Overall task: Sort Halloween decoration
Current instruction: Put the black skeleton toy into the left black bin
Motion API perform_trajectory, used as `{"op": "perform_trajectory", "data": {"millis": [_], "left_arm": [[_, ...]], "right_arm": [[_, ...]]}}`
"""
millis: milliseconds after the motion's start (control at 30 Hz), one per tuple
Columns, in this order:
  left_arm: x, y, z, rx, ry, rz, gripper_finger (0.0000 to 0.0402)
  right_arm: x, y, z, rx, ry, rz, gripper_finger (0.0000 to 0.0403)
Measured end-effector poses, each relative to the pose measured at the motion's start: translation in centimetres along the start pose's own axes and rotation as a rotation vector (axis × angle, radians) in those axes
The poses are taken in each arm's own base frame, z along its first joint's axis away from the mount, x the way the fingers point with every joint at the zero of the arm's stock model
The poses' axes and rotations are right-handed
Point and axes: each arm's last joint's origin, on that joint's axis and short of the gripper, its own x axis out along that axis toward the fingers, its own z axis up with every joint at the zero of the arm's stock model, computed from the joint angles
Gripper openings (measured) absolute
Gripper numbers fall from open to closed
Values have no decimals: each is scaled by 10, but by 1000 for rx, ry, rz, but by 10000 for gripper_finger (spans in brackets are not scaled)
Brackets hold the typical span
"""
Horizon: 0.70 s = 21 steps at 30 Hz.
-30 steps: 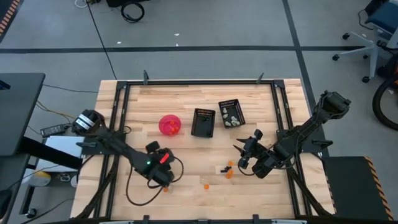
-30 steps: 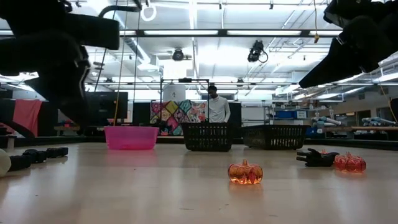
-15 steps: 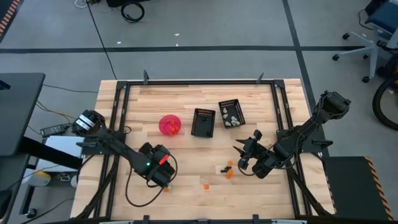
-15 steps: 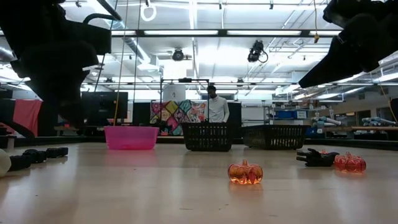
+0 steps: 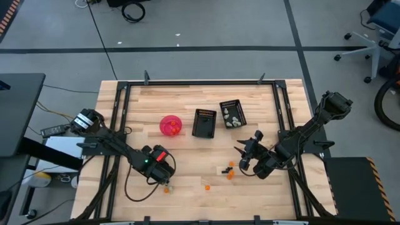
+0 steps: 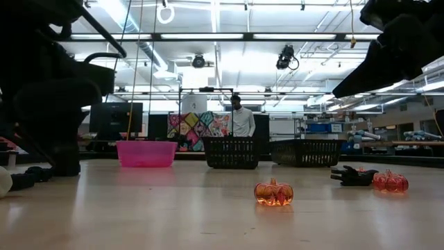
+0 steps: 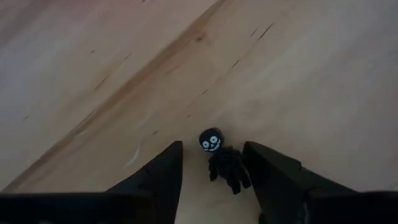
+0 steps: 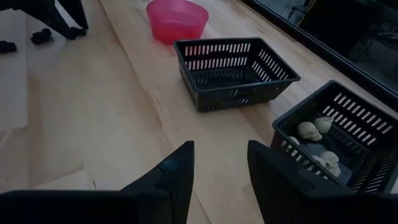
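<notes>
A small black trinket with a white grinning face (image 7: 221,160) lies on the wooden table. My left gripper (image 7: 211,155) is open and points steeply down at it, one finger on either side, low over the table's near left (image 5: 164,180). Orange pumpkin trinkets (image 5: 207,185) (image 5: 230,175) and a black one (image 5: 224,170) lie near the front middle. The nearest pumpkin (image 6: 273,192) stands upright in the low view. My right gripper (image 5: 240,157) waits open at the right, nothing between its fingers (image 8: 221,155).
A pink bowl (image 5: 170,125) and an empty-looking black slotted basket (image 5: 204,122) stand mid-table. Beside them a second basket (image 8: 367,118) holds pale skulls (image 8: 309,130). More black trinkets (image 6: 38,173) lie at the left. A person stands in the room beyond the far edge.
My left gripper has come down close to the table and has rolled about its own axis; in the low view it sinks and shifts leftward. My right arm has kept still. The trinkets on the table have not moved.
</notes>
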Motion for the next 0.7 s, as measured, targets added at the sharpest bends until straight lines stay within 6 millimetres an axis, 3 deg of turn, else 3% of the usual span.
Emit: {"op": "perform_trajectory", "data": {"millis": [467,700], "left_arm": [[-13,-16,8,157,-6,-45,55],[-18,-25,20,192,-81,-75,48]], "right_arm": [[1,-1,0,-5,2,-4,153],[1,-1,0,-5,2,-4,153]]}}
